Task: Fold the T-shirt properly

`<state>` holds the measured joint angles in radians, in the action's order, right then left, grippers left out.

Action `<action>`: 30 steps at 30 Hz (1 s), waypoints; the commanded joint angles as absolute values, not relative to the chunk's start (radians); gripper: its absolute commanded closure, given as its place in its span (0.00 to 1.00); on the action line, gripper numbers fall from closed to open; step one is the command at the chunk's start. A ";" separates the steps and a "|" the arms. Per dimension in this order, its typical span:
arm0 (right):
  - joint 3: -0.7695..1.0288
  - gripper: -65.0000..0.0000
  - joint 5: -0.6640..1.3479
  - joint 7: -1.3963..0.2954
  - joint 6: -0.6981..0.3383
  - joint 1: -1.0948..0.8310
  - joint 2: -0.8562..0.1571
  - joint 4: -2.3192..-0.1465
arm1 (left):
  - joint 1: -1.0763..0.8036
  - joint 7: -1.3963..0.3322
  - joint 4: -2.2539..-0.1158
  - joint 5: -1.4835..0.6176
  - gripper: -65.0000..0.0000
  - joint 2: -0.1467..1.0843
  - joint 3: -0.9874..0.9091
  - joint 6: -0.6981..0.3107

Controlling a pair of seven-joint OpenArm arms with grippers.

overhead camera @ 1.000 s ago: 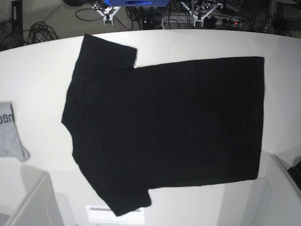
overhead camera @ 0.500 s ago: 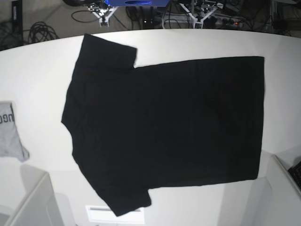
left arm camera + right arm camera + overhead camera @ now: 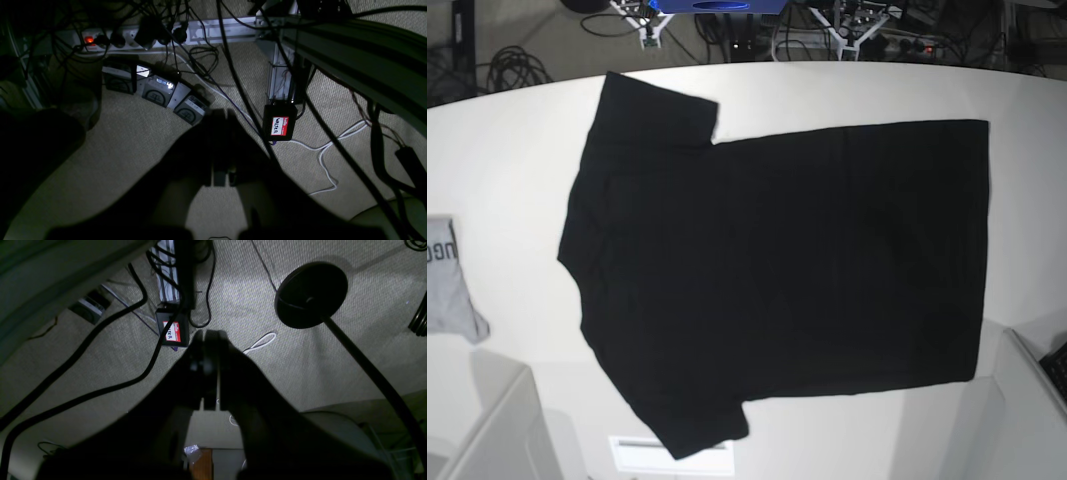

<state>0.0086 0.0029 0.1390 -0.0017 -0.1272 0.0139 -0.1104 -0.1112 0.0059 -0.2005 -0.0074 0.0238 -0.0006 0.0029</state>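
We see the T-shirt spread flat and unfolded, plain side up, across the white table, with a grey garment at the table's edge. Both arms hang beyond the table's far edge, pointing at the carpeted floor: our left gripper and right gripper are each closed, holding nothing.

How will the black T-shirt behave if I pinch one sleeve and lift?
The T-shirt lies thin and flat on the white table, so it is probably floppy and light. Lifted by one sleeve, it would likely drape and bunch rather than hold its shape.
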 commanded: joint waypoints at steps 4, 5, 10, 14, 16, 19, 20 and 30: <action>0.010 1.00 0.007 0.202 -0.007 -0.203 0.010 -0.185 | -0.213 0.010 -0.332 -0.001 1.00 0.047 0.010 0.005; 0.010 1.00 0.007 0.214 -0.007 -0.232 0.008 -0.226 | -0.251 0.010 -0.394 -0.005 1.00 0.058 0.010 0.005; 0.028 1.00 0.010 0.151 -0.007 -0.403 -0.022 -0.504 | -0.479 0.010 -0.766 -0.007 1.00 0.102 0.001 0.005; 0.162 1.00 0.010 0.065 -0.007 -0.544 -0.018 -0.759 | -0.624 0.010 -0.975 -0.007 1.00 0.150 -0.001 0.005; 0.209 1.00 0.010 0.005 -0.007 -0.605 -0.015 -0.892 | -0.687 0.019 -1.053 -0.008 1.00 0.174 -0.002 0.005; 0.249 1.00 0.010 -0.067 -0.007 -0.690 -0.007 -1.072 | -0.791 0.117 -1.135 -0.008 1.00 0.216 -0.002 0.005; 0.262 1.00 0.010 -0.088 -0.007 -0.711 -0.001 -1.121 | -0.819 0.154 -1.153 -0.008 1.00 0.228 -0.002 0.005; 0.398 1.00 0.010 -0.366 -0.007 -0.812 0.047 -1.578 | -1.112 0.332 -1.437 -0.255 1.00 0.315 -0.108 0.005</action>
